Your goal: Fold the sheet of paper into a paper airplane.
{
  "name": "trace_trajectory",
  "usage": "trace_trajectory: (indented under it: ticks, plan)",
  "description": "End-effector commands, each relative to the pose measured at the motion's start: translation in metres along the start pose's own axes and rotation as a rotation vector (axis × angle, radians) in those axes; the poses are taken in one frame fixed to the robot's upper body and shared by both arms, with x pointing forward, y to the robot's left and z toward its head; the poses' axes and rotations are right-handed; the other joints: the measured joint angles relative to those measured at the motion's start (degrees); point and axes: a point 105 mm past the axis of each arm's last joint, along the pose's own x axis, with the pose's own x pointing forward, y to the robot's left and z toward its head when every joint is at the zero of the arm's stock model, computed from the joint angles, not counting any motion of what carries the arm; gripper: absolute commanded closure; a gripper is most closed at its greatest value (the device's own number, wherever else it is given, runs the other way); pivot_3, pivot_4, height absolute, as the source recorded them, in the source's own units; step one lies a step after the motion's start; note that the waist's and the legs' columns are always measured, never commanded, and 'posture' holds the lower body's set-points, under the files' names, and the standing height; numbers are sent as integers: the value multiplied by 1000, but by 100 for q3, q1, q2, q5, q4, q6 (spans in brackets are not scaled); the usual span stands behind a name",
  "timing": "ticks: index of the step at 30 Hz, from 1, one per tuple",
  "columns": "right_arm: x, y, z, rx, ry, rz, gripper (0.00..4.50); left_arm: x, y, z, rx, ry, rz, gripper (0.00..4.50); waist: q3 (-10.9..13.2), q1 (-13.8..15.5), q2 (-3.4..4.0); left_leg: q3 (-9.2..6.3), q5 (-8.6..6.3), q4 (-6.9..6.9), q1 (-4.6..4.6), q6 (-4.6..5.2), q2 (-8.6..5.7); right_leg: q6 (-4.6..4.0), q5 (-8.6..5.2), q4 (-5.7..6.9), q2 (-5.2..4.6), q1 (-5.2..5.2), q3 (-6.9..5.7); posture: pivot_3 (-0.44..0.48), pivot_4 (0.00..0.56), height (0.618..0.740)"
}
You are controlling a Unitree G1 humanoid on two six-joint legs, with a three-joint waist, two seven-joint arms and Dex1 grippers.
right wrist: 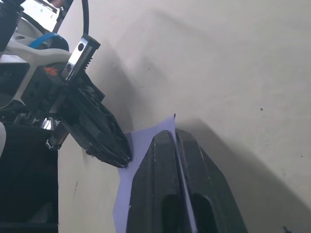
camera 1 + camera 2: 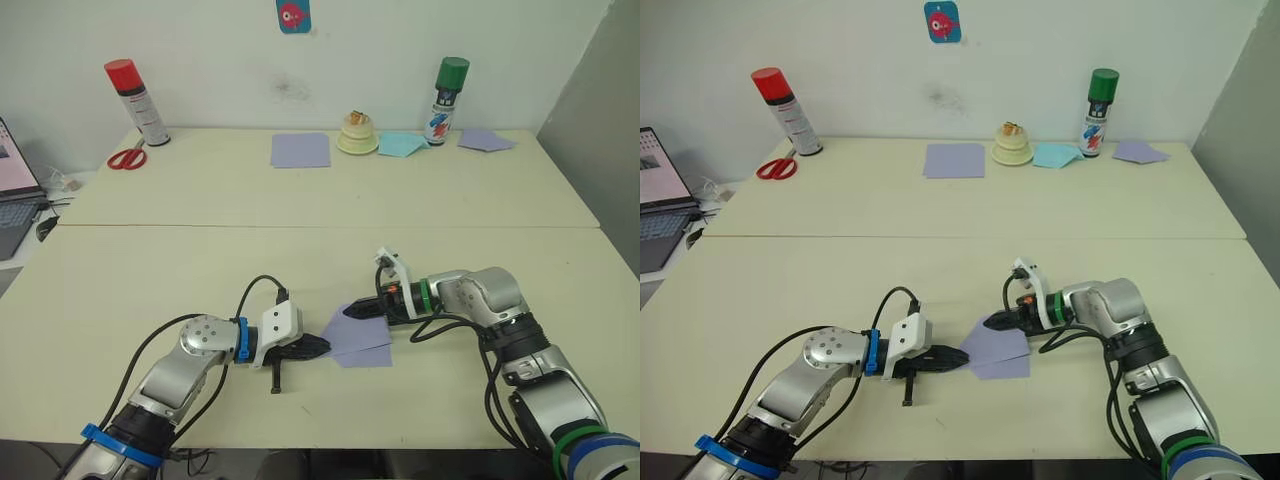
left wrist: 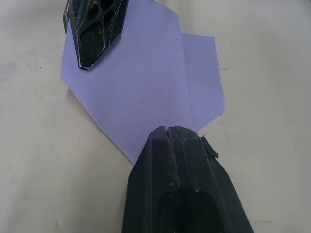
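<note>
The lavender sheet of paper [image 2: 362,338] lies partly folded on the table's near half, one layer over another, with an angled corner toward my left arm. My right gripper [image 2: 351,311] is shut on its far corner; an edge of the paper [image 1: 141,141] runs up between the two fingers [image 1: 160,160]. My left gripper [image 2: 322,347] is shut, and its tip [image 3: 170,130] rests on the sheet's near-left edge. The two grippers point at each other across the sheet, about one finger-length apart.
Along the back of the table stand a red spray can [image 2: 135,100], red scissors [image 2: 127,157], a spare lavender sheet [image 2: 300,150], a small cream cake on a saucer, pale blue paper [image 2: 403,144], a green spray can [image 2: 449,98] and more lavender paper [image 2: 485,140]. A laptop [image 2: 12,190] sits off the left edge.
</note>
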Motion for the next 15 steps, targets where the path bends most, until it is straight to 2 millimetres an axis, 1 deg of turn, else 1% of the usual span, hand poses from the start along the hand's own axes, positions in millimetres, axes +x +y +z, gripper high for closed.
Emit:
trace_trajectory:
  ticks: [1,5,8,12,15]
  plan:
    - [-2,-4,-6,9,0,-22,4466,-7,-14,-47,-108,177,-24,4500,0,-6,0,0,0,0,0,0,0,0,0,0,0,0,0,0,150,740]
    - [-6,-2,-5,-41,-24,-28,4466,-8,-13,-49,-107,183,-24,4500,0,-6,0,-2,0,-5,-1,0,1,0,0,0,0,-2,-1,0,150,740]
    - [-10,6,0,-156,-86,-4,4466,-11,-12,-50,-110,190,-20,4500,1,-3,1,-2,0,-5,-2,0,1,0,0,-1,-1,-2,-1,0,150,740]
    - [-14,20,2,-339,-144,30,4466,-15,-12,-53,-116,200,-15,4500,7,-7,11,0,0,-7,-6,0,0,3,-2,-3,-2,-6,1,0,150,740]
    - [-15,30,-4,-559,-148,42,4466,-18,-12,-56,-120,209,-12,4500,11,-10,16,1,0,-9,-5,0,1,5,-3,-4,-2,-7,1,0,150,740]
